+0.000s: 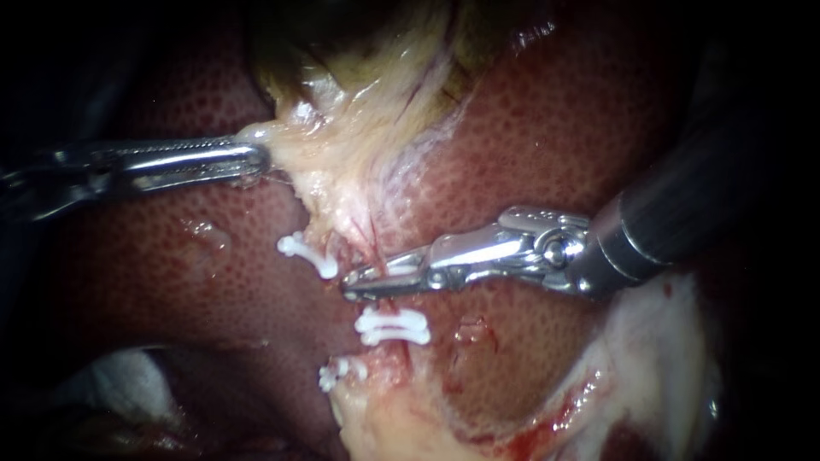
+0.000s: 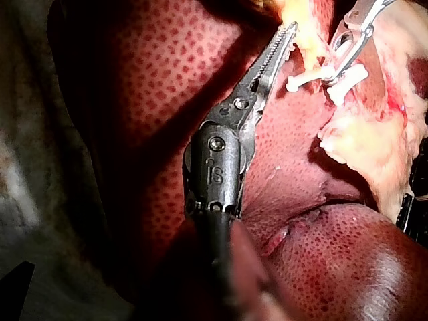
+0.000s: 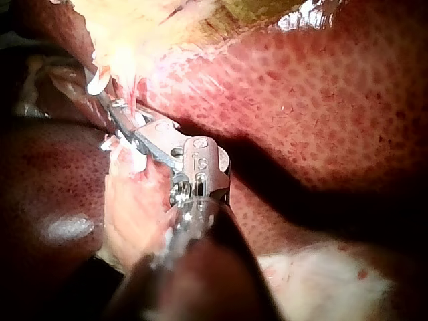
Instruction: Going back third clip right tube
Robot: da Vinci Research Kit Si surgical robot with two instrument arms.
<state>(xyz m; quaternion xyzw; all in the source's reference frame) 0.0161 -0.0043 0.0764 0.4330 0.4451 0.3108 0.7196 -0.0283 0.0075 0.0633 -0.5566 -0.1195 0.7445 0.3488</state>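
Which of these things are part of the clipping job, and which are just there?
In the job:
- right instrument
- right tube
- upper clip at that instrument's tip
- middle clip on the right tube
- left instrument, holding pale tissue

Just there:
- liver
- left clip
- lowest clip

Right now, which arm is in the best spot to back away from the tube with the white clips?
The right. My right instrument sits at the tube, beside a white clip, so it can probably slide straight back out. My left instrument is busy: it is shut on pale tissue, holding it aside.
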